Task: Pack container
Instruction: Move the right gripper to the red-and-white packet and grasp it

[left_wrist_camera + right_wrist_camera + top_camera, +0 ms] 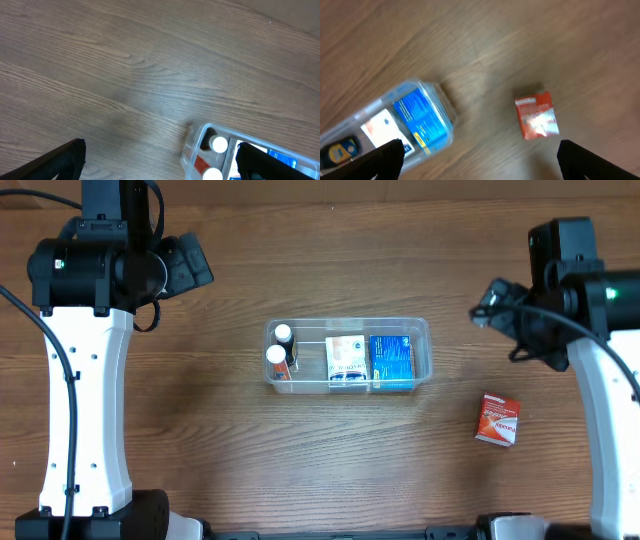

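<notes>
The clear plastic container [420, 332] sits mid-table. It holds two white-capped bottles [277, 356], a white box [346, 360] and a blue box [392, 360]. A red box [498, 420] lies on the table to its right. My left gripper [160, 165] is open and empty, raised at the far left; the container's left end [192, 145] shows between its fingers. My right gripper [480, 160] is open and empty, raised at the far right. The right wrist view shows the red box [536, 116] and the container [442, 102] below it.
The table is brown wood. My two white arms stand along the left and right sides [85, 400] [610, 410].
</notes>
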Robot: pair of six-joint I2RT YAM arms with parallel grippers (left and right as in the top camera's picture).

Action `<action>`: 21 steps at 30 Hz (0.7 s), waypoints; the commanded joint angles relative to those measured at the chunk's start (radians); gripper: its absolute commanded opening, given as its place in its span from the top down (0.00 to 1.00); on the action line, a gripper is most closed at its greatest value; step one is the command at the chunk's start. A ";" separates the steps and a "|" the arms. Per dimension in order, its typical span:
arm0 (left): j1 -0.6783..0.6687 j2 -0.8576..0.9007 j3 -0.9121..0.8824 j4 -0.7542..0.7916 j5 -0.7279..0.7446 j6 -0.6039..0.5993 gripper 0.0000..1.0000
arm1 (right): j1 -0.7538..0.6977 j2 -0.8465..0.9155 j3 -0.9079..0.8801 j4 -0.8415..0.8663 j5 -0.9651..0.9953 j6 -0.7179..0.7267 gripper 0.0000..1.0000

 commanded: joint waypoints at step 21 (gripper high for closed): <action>0.001 0.004 0.008 0.017 -0.013 0.019 0.02 | -0.330 0.223 -0.674 0.419 -0.181 -0.444 0.00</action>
